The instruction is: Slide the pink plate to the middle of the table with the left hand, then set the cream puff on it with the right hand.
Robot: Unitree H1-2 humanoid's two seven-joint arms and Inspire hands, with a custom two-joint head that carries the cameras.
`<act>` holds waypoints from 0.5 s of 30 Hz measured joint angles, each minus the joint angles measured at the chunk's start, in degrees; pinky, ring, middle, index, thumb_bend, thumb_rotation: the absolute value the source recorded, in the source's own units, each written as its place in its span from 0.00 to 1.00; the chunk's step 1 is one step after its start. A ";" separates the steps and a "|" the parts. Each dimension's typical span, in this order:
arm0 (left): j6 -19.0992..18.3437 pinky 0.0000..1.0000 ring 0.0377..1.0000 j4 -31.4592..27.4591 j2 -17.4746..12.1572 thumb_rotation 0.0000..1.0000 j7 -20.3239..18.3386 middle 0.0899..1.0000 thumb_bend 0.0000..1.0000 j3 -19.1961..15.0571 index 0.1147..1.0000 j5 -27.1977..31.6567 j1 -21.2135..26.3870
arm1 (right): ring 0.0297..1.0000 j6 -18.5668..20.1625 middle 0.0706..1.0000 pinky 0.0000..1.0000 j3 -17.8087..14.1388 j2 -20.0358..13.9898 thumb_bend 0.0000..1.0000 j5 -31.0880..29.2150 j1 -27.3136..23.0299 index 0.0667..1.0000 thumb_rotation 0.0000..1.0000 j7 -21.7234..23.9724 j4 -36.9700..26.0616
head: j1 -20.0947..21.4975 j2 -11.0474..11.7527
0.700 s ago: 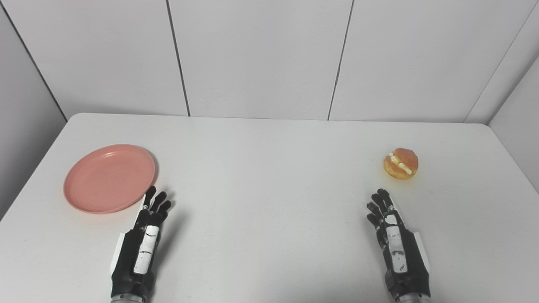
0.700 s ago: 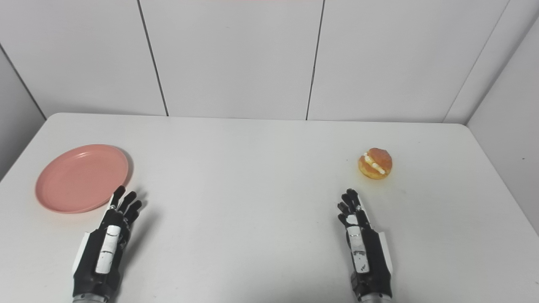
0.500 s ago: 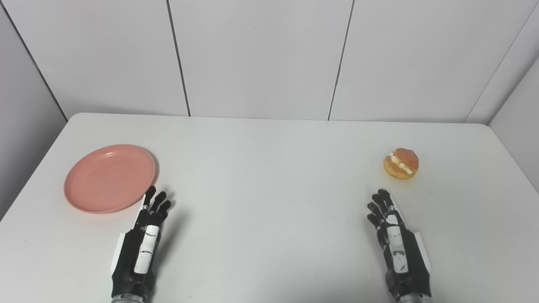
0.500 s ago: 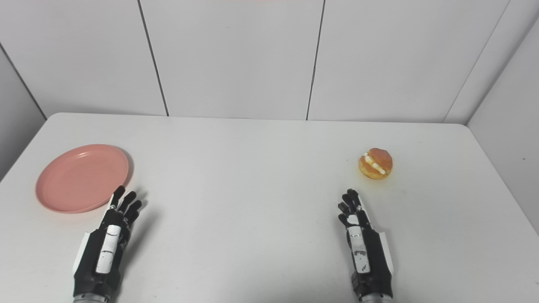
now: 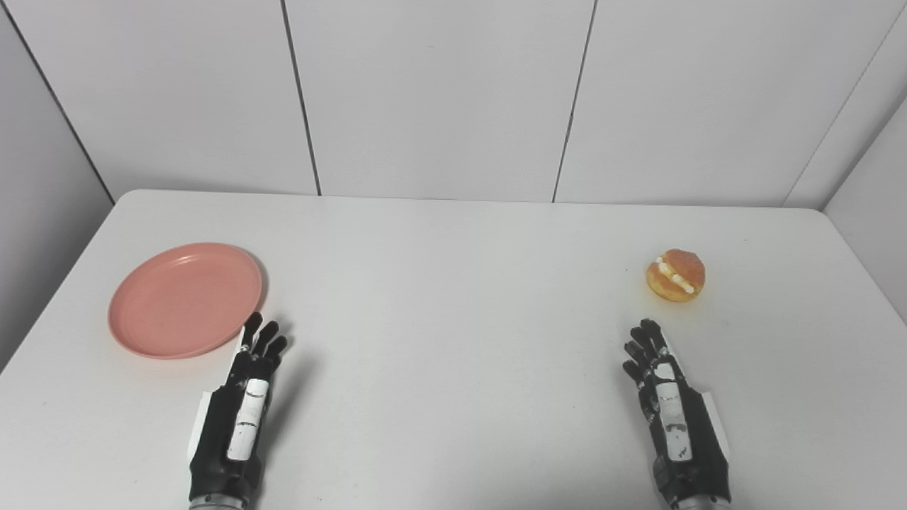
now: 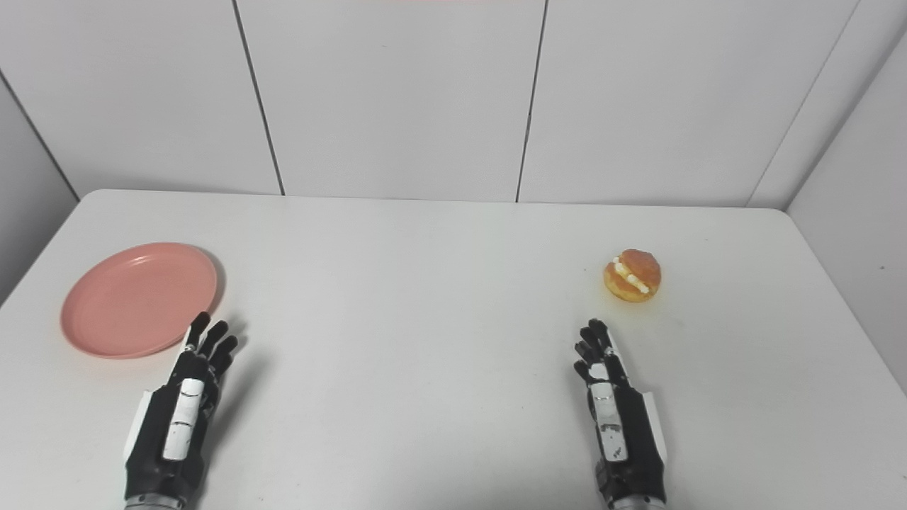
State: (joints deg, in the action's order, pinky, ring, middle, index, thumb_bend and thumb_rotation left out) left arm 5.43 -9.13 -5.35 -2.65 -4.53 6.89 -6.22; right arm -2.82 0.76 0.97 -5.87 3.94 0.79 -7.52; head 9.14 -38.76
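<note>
A pink plate (image 5: 184, 299) lies flat on the left part of the white table (image 5: 453, 340). A cream puff (image 5: 675, 275), golden with a white cream seam, sits at the right. My left hand (image 5: 241, 411) rests near the front edge, open, fingertips just beside the plate's near right rim and holding nothing. My right hand (image 5: 673, 414) is open too, fingers stretched forward, a short way in front of the cream puff and apart from it.
White wall panels (image 5: 439, 99) stand behind the table's far edge, and side walls close in at left and right. A broad stretch of bare tabletop lies between the plate and the cream puff.
The right hand has slid slightly back toward the front edge and to the right. The left hand, plate and cream puff are in the same places.
</note>
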 measured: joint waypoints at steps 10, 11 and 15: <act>0.33 0.99 0.94 0.16 0.11 0.84 0.01 0.96 0.81 0.05 0.97 -0.37 0.06 | 0.94 -0.02 0.94 0.95 -0.06 0.00 0.89 -0.21 -0.01 0.93 0.93 0.01 0.13 | -0.61 0.61; 0.34 0.99 0.94 0.21 0.19 0.84 0.01 0.96 0.81 0.07 0.97 -0.58 0.10 | 0.94 -0.03 0.94 0.95 -0.11 -0.02 0.89 -0.21 -0.02 0.93 0.93 0.01 0.18 | -1.14 0.88; 0.35 0.99 0.94 0.28 0.47 0.86 0.09 0.96 0.78 0.28 0.96 -1.60 0.14 | 0.94 -0.36 0.95 0.96 -0.28 -0.51 0.89 -0.40 -0.08 0.94 0.94 0.59 0.76 | -4.03 2.72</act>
State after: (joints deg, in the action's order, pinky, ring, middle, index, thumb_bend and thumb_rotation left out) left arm 5.78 -8.85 -4.88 -2.56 -4.25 5.29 -6.08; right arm -3.18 0.48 0.47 -6.27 3.86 1.37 -6.76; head 5.11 -36.04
